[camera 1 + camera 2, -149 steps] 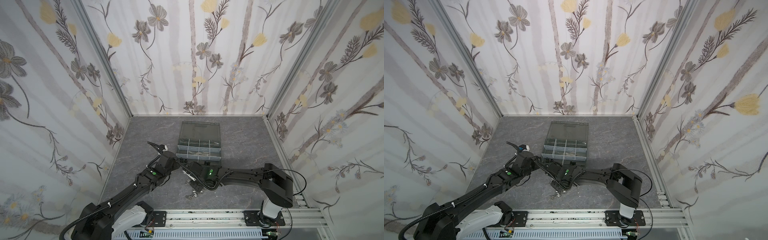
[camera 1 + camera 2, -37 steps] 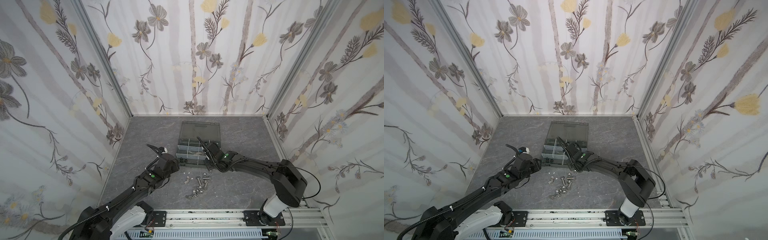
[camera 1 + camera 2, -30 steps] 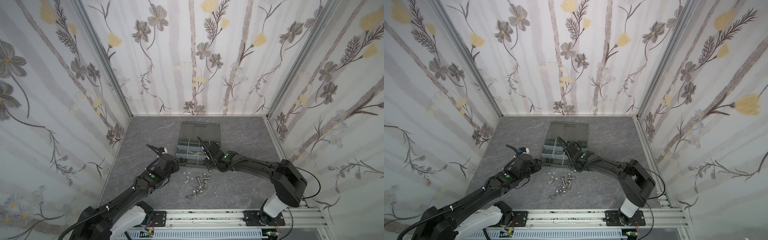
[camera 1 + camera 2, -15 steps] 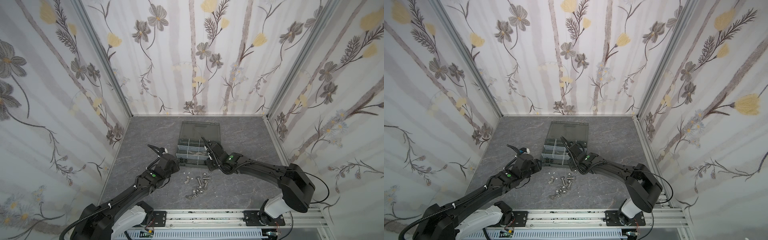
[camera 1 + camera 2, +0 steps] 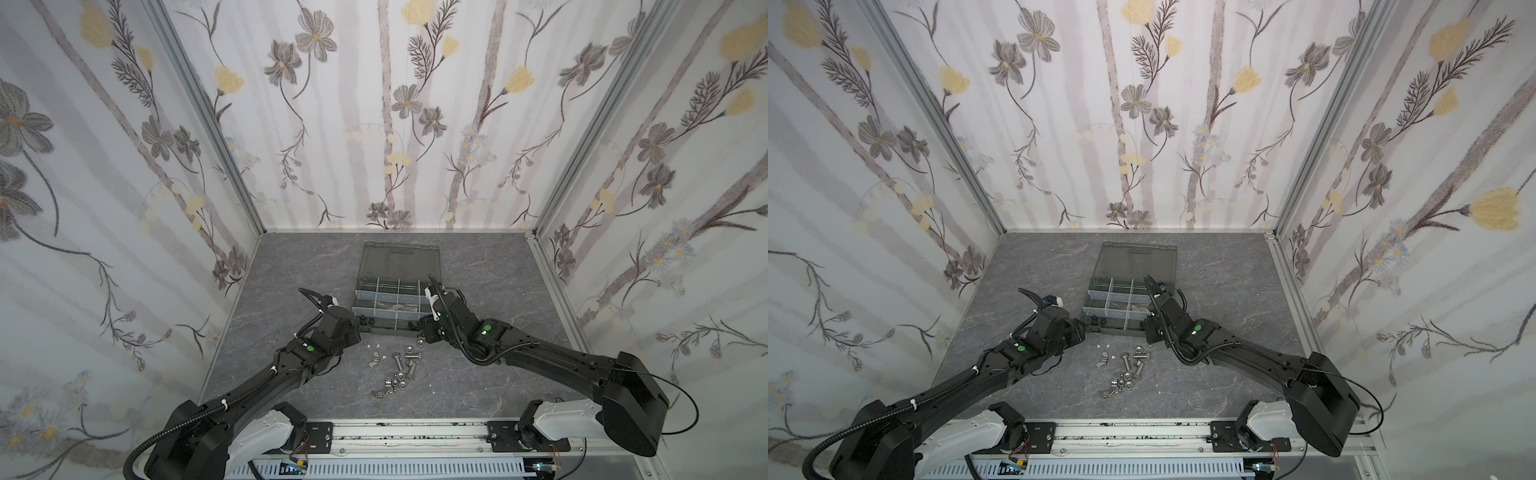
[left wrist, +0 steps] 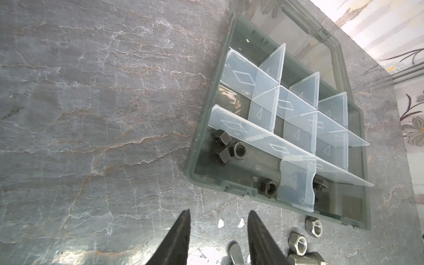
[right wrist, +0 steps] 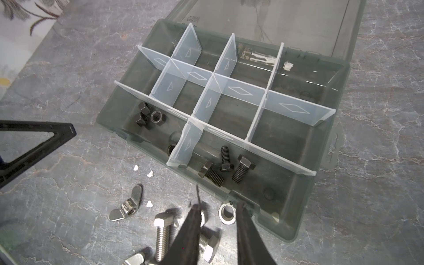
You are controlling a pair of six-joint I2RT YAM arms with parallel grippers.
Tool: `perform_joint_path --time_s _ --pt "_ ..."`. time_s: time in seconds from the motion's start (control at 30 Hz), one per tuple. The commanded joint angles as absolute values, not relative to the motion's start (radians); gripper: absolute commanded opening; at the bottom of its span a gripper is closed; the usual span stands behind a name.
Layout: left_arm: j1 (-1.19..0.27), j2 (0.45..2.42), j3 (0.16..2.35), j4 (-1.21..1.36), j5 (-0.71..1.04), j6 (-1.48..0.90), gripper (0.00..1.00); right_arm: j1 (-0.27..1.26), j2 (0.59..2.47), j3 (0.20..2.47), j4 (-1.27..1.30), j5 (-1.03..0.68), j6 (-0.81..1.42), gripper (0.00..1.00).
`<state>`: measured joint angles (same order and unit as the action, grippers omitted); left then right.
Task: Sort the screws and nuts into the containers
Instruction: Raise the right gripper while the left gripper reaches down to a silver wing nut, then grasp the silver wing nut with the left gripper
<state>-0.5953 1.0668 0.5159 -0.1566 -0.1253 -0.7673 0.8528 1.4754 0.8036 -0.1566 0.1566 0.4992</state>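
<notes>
Grey marble tabletop (image 5: 291, 266) w/ tiny white flecks (image 7: 149, 173); floral wallpaper walls (image 5: 374, 124) 3 sides; alu rail (image 5: 395, 432) front.

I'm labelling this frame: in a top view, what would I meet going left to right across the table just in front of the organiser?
left gripper → wing nut → silver screw → right gripper

loose screws (image 7: 163, 238) before organiser case (image 7: 288, 230) (nuts (image 7: 158, 118) inside)
</notes>
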Motion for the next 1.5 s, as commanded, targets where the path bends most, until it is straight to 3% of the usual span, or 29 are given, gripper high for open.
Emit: perform_joint_path --time_s 0.0,0.7,1.47 --pt "-0.614 1.09 0.532 -0.138 -0.114 -0.744 0.43 0.847 1.449 0.778 -0.08 0.146 0.559 0.29" --pt "-0.834 1.241 0.558 -0.139 -0.094 -0.712 0.44 0.843 1.41 0.696 -0.047 0.13 0.616 0.29" --pt "-0.91 1.429 0.609 -0.179 -0.082 -0.675 0.42 0.843 1.385 0.668 -0.049 0.141 0.635 0.29"
